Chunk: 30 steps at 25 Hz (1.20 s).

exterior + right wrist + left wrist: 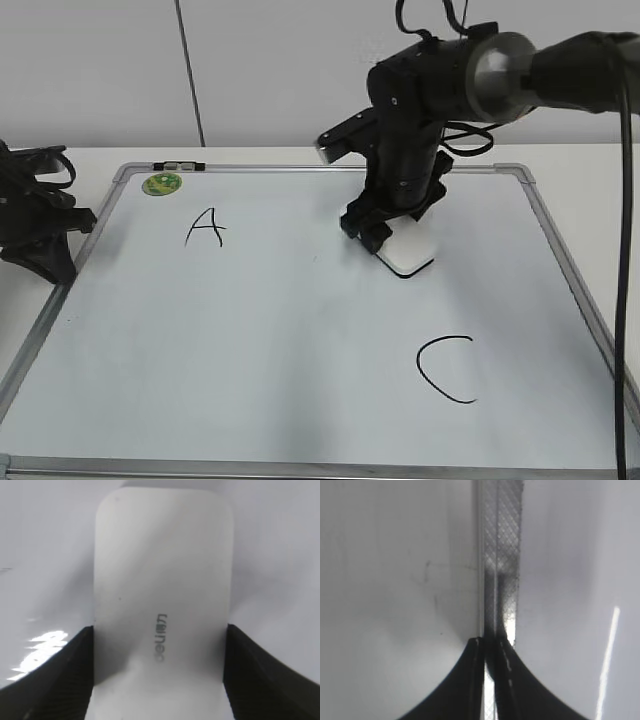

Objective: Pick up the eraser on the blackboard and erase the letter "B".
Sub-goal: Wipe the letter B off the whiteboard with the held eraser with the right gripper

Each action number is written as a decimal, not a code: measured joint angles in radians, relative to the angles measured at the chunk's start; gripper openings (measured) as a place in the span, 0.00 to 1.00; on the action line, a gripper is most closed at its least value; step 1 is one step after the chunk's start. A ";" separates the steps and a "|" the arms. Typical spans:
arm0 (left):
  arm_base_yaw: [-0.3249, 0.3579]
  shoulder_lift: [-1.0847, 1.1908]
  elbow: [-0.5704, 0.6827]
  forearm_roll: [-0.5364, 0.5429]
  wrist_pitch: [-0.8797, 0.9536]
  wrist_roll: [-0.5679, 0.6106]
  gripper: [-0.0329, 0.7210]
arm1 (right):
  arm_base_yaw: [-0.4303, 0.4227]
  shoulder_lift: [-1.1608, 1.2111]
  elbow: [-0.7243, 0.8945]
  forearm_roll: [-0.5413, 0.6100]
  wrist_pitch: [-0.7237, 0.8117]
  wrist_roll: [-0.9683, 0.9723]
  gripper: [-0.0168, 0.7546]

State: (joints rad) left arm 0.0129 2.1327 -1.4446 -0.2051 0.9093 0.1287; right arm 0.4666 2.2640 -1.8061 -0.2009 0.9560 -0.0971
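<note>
Right gripper (159, 680) clamped on the eraser (162, 580), one dark finger tight against each long side in the wrist view. Pressed flat on the blackboard (250, 340), a bit right of centre and toward the far edge, with the white pad poking out from under the fingers at (408, 255) in the exterior view. Grey lettering on the eraser top readable-ish, no gap visible between pad and board.

Left gripper (490, 680) parked way off at the left side, tips closed together with barely a sliver between them, sitting right over the silver frame strip (501, 555). Holding nothing, doing nothing useful.

Out on the board: black "A" (205, 228) up left, black "C" (447, 369) lower right, small green magnet (161, 184) in the far-left corner. No letter "B" anywhere in sight. Either already wiped or hidden under the eraser and arm, can't tell which from here. No leftover smudges showing around the pad either.

So, best guess: pickup done, wiping either underway or basically finished. Left to do, probably: lift off, check the spot underneath is clean.
</note>
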 joint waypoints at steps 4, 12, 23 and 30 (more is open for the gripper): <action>0.000 0.000 0.000 0.000 0.000 0.000 0.06 | -0.012 -0.020 0.000 -0.014 0.056 0.001 0.73; 0.000 0.000 0.000 0.000 -0.004 0.000 0.06 | -0.013 -0.120 0.002 0.013 0.034 0.001 0.73; 0.000 0.000 0.000 0.000 -0.002 0.000 0.06 | 0.037 -0.048 0.002 0.061 0.035 -0.037 0.73; 0.000 0.000 0.000 0.000 -0.002 0.000 0.06 | 0.087 -0.006 0.002 0.065 0.035 -0.041 0.73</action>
State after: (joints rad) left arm 0.0129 2.1327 -1.4446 -0.2051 0.9072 0.1287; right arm 0.5535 2.2584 -1.8046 -0.1358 0.9909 -0.1381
